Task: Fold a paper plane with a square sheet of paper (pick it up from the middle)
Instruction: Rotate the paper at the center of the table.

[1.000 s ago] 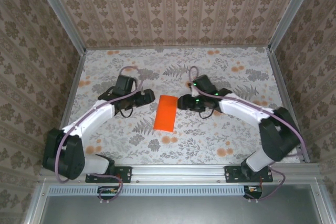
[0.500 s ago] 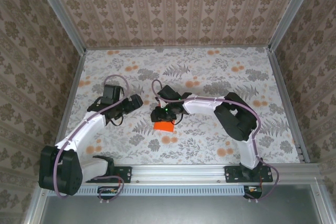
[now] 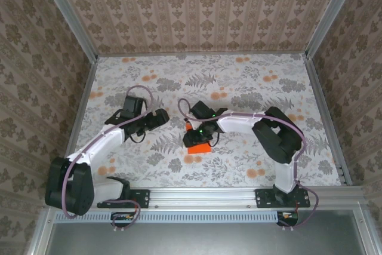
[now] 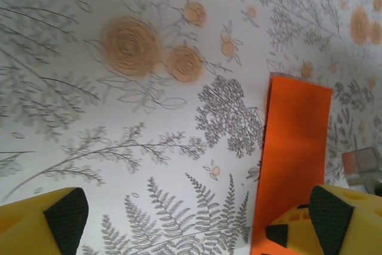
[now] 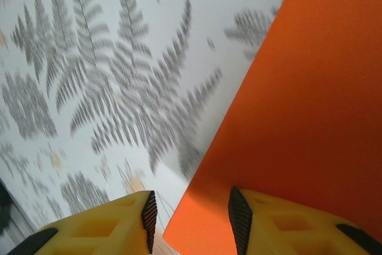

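The square sheet of paper (image 4: 295, 147) lies flat on the table as a bright orange, long folded rectangle. My left gripper (image 4: 197, 228) stands wide open just left of it, and its right fingertip (image 4: 328, 222) hangs over bare table. In the top view the left gripper (image 3: 160, 116) is left of the paper (image 3: 203, 147). My right gripper (image 3: 197, 137) sits low over the paper's middle and hides most of it. In the right wrist view the paper (image 5: 298, 111) shows one long edge running between the parted jaws of the right gripper (image 5: 192, 216), which grip nothing.
The floral table cover (image 3: 256, 88) carries pale orange printed flowers (image 4: 131, 46). Patterned walls (image 3: 203, 10) close the table on three sides. A metal rail (image 3: 203, 198) runs along the near edge between the arm bases.
The right arm has swung left and come down over the paper, its jaws narrower than before. The left gripper has drawn back to the left of the paper.
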Controlling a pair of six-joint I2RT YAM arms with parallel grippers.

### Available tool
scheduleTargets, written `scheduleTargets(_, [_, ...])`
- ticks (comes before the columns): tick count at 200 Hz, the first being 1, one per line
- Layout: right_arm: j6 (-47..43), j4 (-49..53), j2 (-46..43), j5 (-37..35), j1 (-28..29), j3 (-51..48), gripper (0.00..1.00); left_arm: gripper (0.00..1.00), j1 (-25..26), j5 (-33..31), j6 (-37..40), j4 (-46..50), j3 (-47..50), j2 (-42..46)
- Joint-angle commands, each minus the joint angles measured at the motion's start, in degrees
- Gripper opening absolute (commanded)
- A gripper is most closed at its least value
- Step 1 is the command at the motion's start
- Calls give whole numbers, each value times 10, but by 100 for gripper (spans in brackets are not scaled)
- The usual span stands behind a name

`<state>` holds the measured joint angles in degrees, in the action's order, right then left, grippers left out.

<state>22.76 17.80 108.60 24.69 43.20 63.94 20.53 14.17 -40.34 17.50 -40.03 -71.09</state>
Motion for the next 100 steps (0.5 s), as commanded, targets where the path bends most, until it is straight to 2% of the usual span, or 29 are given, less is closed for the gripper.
scheduleTargets(1, [-63, 44, -27, 18, -9, -39, 45, 95, 26, 18, -4, -42, -7, -20])
scheduleTargets(24, [-17, 21, -65, 21, -9, -45, 50, 89, 52, 21, -18, -86, -7, -42])
scheduleTargets(54, [76, -31, -165, -25, -27, -100, 68, 77, 111, 25, -35, -131, -12, -66])
scheduleTargets(78, [119, -32, -236, -64, -68, -149, 74, 63, 147, 34, -47, -153, -26, -100])
scheduleTargets(100, [150, -35, -282, -62, -124, -199, 77, 49, 177, 48, -55, -177, -43, -142])
